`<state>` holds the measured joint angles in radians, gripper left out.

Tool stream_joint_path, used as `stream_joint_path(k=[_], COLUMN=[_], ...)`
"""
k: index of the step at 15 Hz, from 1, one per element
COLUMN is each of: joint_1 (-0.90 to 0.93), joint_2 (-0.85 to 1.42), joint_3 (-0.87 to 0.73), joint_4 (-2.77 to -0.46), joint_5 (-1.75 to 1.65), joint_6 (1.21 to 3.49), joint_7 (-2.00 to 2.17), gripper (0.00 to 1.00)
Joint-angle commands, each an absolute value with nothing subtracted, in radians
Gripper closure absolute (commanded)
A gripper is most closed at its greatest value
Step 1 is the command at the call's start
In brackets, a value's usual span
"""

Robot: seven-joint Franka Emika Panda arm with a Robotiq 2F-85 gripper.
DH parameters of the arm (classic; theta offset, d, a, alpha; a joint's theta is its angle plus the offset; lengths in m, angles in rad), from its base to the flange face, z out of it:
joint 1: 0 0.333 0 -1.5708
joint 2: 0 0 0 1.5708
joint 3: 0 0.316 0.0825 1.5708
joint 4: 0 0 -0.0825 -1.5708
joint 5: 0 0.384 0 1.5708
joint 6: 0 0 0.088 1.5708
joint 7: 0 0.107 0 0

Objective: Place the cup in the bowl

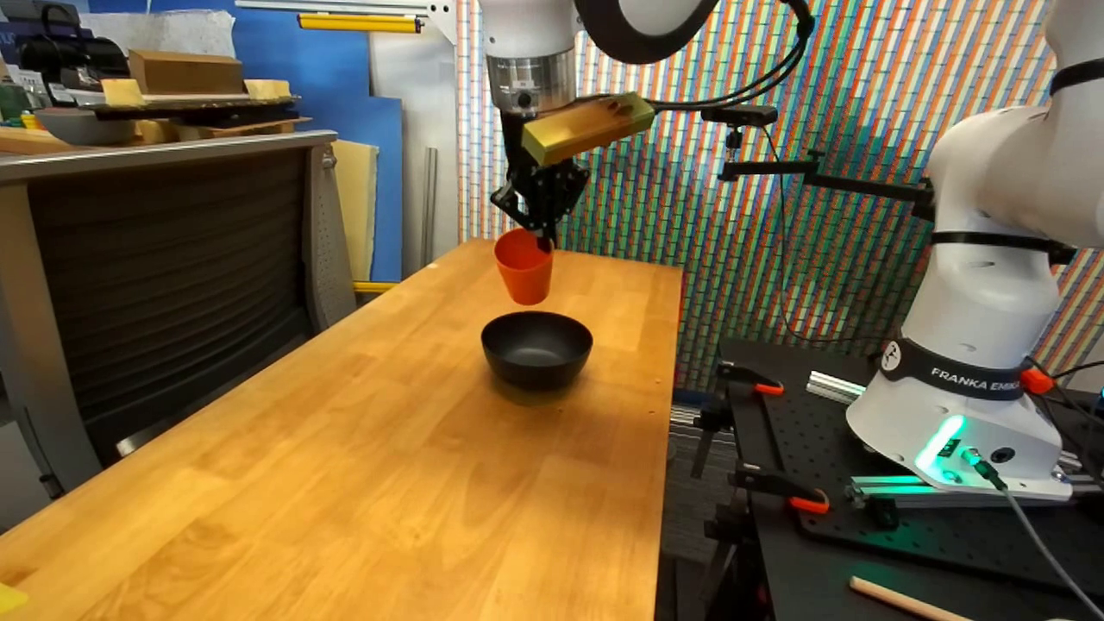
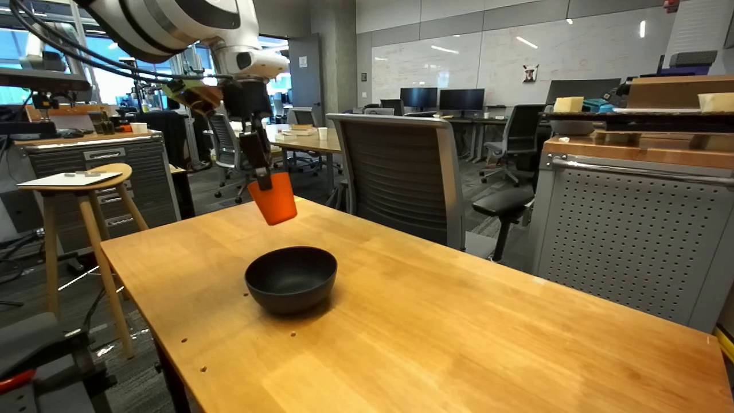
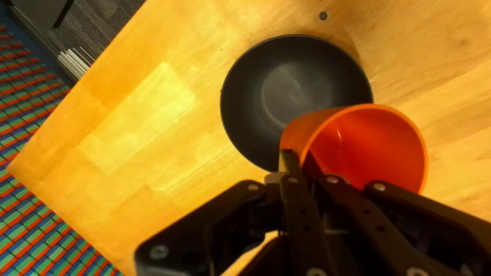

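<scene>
1. Above the table (image 1: 388, 483), the gripper (image 1: 545, 239) pinches the cup (image 1: 522, 274) by its wall, one finger inside the rim, one outside.
2. The cup hangs tilted near the bowl (image 2: 291, 301) and apart from it; how much of it overhangs the bowl, I cannot tell.
3. The bowl stands upright on the table; in the wrist view the cup hides part of its rim.
4. Just beside a long edge of the table stands a chair (image 2: 401, 178), its back rising above the tabletop.
5. Near the chair, a cabinet (image 2: 631, 235) with a perforated side bears a brown box (image 2: 676, 92) and pale yellow blocks (image 2: 568, 104).
6. In an exterior view, across a gap from the table, a stand (image 1: 802, 573) carries the arm's base (image 1: 906, 435); clamps (image 1: 776, 483) with orange tips sit at its edge and a stick (image 1: 901, 598) lies on it.
7. In an exterior view, a stool (image 2: 117, 171) with a white sheet (image 2: 69, 179) on it stands near the table.
8. In an exterior view, a camera (image 1: 739, 115) on a bracket (image 1: 862, 183) juts out before a striped backdrop (image 1: 630, 207).
9. A yellow piece (image 1: 10, 599), only partly in view, lies on the table.
</scene>
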<state>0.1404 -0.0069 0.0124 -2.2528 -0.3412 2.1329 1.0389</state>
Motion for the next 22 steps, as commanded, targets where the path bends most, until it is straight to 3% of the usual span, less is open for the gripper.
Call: stream_joint_path(k=[1,13,14,15,22], joint_1=[0.102,0.079,0.077,0.079,0.142], joint_2=[0.077,0.346,0.341,0.338,0.212], joint_3=[0.024,-0.013,-0.014,-0.016,-0.019], joint_4=[-2.246,-2.174,-2.166,-2.164,-2.201], joint_5=[-0.376,-0.216,-0.201,-0.188,-0.241], joint_6=[2.149,2.355,2.349,2.35,2.318], joint_7=[1.108,1.007,0.992,0.981,1.005], gripper=[0.99,0.99,0.8,0.68,0.16])
